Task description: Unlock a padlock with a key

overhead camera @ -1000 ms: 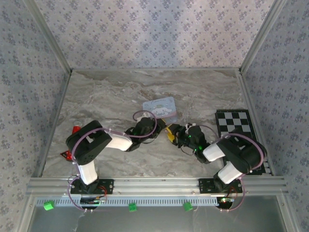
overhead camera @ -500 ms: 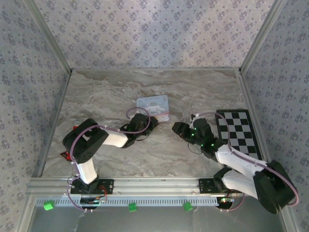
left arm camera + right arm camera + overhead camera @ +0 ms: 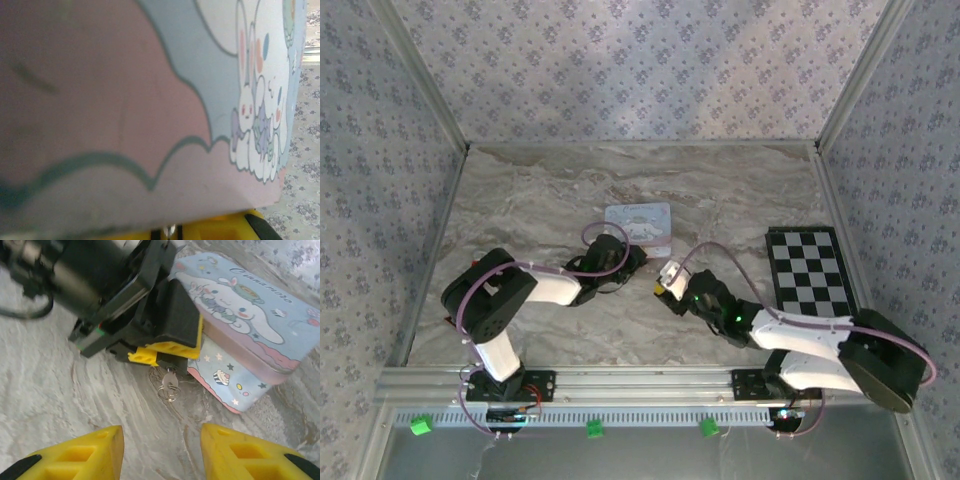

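Observation:
My left gripper (image 3: 625, 262) lies low on the table against the near edge of a pale-blue cartoon tin (image 3: 640, 222). In the right wrist view its yellow fingers (image 3: 145, 357) stand shut on a small dark block, the padlock (image 3: 175, 363). A silver key (image 3: 169, 381) with a wire ring sticks out of the padlock's end towards me. My right gripper (image 3: 162, 450) is open, a short way from the key and facing it, with nothing between its fingers. In the left wrist view the tin (image 3: 150, 100) is very close, and a bit of metal shows between the yellow fingertips (image 3: 225, 231).
A flat pale-blue piece with stars (image 3: 225, 380) lies under the tin (image 3: 250, 315). A checkerboard (image 3: 810, 270) lies at the right. A red object (image 3: 478, 266) sits at the left edge behind the left arm. Walls close in three sides.
The right arm has swung out towards the checkerboard and back left, higher, and now faces the left gripper. Its jaws have narrowed slightly. The tin has shifted a little.

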`<state>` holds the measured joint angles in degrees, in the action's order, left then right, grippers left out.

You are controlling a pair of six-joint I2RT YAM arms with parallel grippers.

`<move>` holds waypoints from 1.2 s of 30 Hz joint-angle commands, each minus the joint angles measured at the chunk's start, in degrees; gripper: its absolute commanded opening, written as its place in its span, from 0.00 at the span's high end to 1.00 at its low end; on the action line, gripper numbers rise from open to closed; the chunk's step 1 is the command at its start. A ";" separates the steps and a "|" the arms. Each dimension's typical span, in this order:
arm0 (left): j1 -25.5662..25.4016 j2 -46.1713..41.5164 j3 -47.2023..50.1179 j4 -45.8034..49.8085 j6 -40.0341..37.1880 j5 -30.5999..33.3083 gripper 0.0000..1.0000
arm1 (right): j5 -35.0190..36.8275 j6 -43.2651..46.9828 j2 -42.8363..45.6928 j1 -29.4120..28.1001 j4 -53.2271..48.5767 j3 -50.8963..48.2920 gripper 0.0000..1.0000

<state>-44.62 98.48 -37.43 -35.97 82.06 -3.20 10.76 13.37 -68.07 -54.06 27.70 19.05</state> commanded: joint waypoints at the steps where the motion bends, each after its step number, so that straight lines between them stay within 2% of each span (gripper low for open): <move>1: 0.05 -2.15 0.81 -2.19 0.92 -2.59 1.00 | 0.88 12.75 -3.89 -0.34 9.96 -1.16 0.55; 7: -0.11 -1.72 1.44 -4.49 1.60 -4.25 1.00 | 3.19 16.42 -11.64 -0.38 19.29 -0.72 0.56; 19: -0.20 -0.39 2.01 -7.72 3.06 -5.69 1.00 | 5.40 16.09 -22.03 0.02 28.13 2.01 0.63; 22: -0.46 -0.24 1.59 -7.81 3.10 -5.94 1.00 | 5.98 15.28 -23.10 0.49 28.55 2.56 0.68; 30: -0.81 -0.48 1.55 -7.68 2.93 -5.81 1.00 | 8.35 14.10 -24.30 0.77 31.35 2.03 0.73; 36: -1.29 -0.30 1.18 -7.89 3.06 -5.69 1.00 | 8.51 11.80 -24.88 0.99 29.94 2.95 0.83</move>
<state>-44.80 97.95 -35.40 -40.99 84.07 -7.03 17.15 27.24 -92.03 -53.60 55.83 20.53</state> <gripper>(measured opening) 0.159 0.180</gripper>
